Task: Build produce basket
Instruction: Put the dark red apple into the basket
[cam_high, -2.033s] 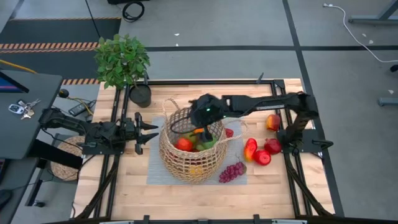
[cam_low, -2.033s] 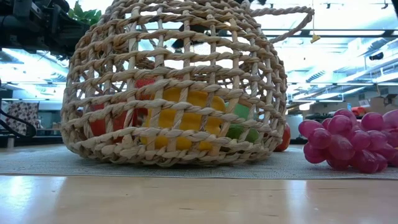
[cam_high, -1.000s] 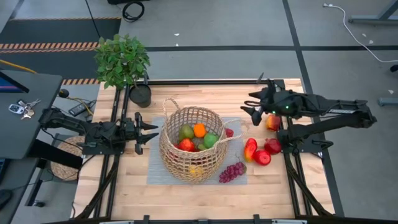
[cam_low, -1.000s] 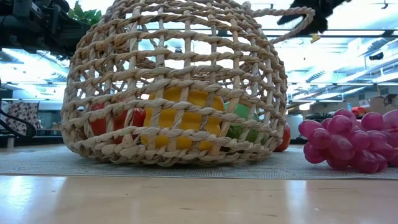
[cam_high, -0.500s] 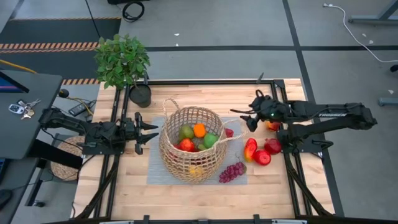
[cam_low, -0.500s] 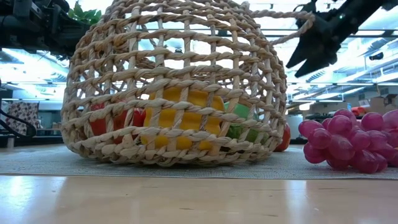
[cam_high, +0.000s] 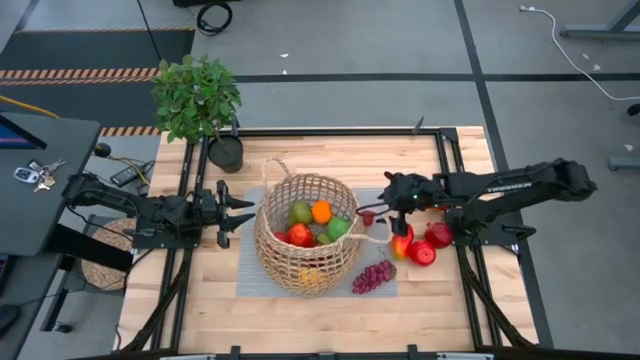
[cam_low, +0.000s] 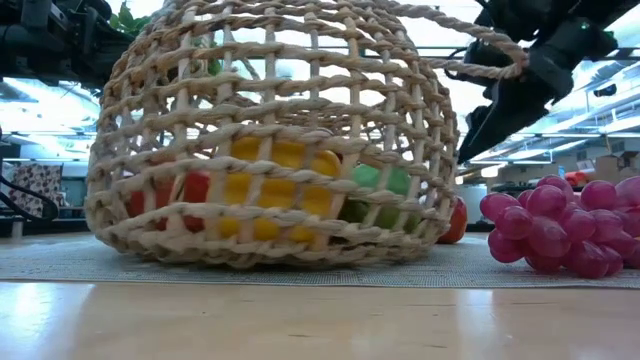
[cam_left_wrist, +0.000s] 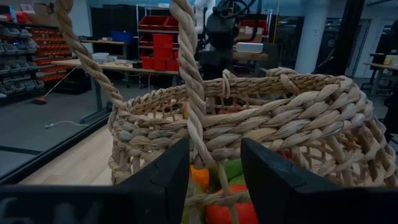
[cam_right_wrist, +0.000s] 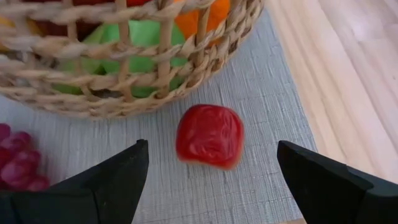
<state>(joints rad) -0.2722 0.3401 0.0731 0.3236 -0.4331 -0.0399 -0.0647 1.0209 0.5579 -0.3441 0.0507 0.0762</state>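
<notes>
Hovering spread wide and empty, the right gripper (cam_right_wrist: 208, 165) sat directly over the small red fruit (cam_right_wrist: 209, 136) beside the basket (cam_high: 305, 245) — left gripper (cam_high: 232, 213) far side, part-open.

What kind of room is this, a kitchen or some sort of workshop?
Most likely a robotics lab or workshop, not a kitchen: shelves of red storage bins, long workbenches, and a bare grey floor with hazard-striped tape around the wooden table.
</notes>
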